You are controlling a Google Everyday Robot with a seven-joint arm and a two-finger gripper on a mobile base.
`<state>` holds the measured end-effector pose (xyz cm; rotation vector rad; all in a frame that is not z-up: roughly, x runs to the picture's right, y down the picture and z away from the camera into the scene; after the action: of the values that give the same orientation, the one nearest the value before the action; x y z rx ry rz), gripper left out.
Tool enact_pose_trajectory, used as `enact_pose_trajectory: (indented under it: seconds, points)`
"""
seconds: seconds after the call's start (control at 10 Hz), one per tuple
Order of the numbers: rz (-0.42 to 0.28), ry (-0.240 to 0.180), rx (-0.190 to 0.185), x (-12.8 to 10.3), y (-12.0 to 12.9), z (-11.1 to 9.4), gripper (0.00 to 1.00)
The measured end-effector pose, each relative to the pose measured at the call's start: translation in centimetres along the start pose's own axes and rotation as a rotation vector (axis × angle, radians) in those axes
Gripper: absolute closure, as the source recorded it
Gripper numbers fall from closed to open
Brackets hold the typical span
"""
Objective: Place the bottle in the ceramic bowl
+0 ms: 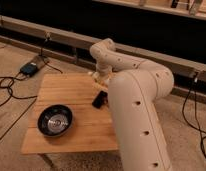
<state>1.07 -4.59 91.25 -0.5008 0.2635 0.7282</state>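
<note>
A wooden table (66,92) stands on a grey floor (16,55); a flat black rectangular object (99,100) lies on it, toward the right; left of the table, dark cables (7,90) trail across the floor, with a small dark box (30,68) among them.

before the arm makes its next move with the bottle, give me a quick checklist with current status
1. Gripper shut, low over the far edge of the table: ok.
2. Bottle actually in the grip: cannot tell; nothing there can be made out apart from the pale wrist.
3. Ceramic bowl upright on the near part of the table, nothing visible inside it: ok.
4. Bare wood along the straight line from gripper to bowl: ok.
5. Flat black object lies just nearside of the gripper, off that line but close; lift before swinging: ok, with care.
</note>
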Motion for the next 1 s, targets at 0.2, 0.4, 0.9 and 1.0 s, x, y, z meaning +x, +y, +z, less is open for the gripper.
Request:
enact_pose_trajectory:
  seconds: [0.2, 0.4, 0.9, 1.0]
  points:
    - [0.003, -0.02, 0.001, -0.2, 4.2, -2.0, 1.0]
    - [0.011, -0.04, -0.004, -0.5, 8.7, -3.2, 1.0]
    - [-0.016, -0.109, -0.034, -2.7, 21.0, -4.6, 1.0]
    - [-0.02, -0.123, -0.046, -3.4, 23.3, -4.6, 1.0]
